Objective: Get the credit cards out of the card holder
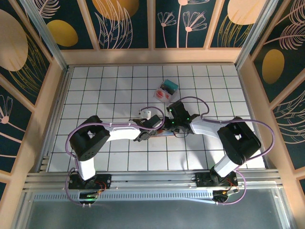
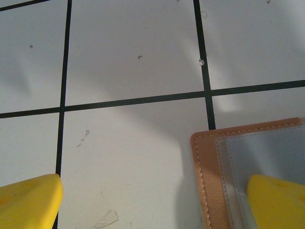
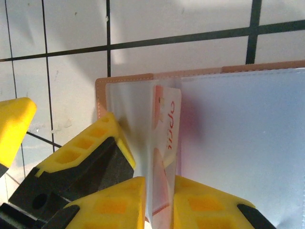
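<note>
- While the holder [image 3: 228, 133] lies opened flat at mid worktop [image 1: 119, 86], its clear sleeves face up and its tan stitched rim shows along two sides.
- Right end effector [image 3: 158, 186]: its two yellow fingers stand close on either side of a white card [image 3: 164, 129] with red print that sticks up out of the holder's fold. The gap is narrow, and I cannot tell whether the fingers pinch the card or just bracket it.
- Left end effector [image 2: 152, 202]: its fingers are spread wide. One fingertip [image 2: 279, 200] is over the holder's clear sleeve near a corner, and the other sits over bare worktop beside the holder.
- In the right wrist view that left finger [image 3: 90, 152] sits at the holder's corner, just beside the right fingers. Whether it presses the sleeve I cannot tell.
- From above, both end effectors meet nose to nose over the holder, the left coming from the left and the right from the right.
- Edges: the holder's rounded leather corner [image 2: 202, 143] lies just past a black grid line, with bare white tiles beyond it.
- Room: a clear plastic box [image 1: 167, 89] lies farther away, well apart from the holder. Wooden walls close the worktop on the left, right and far sides, with open tiles between them and the arms.
</note>
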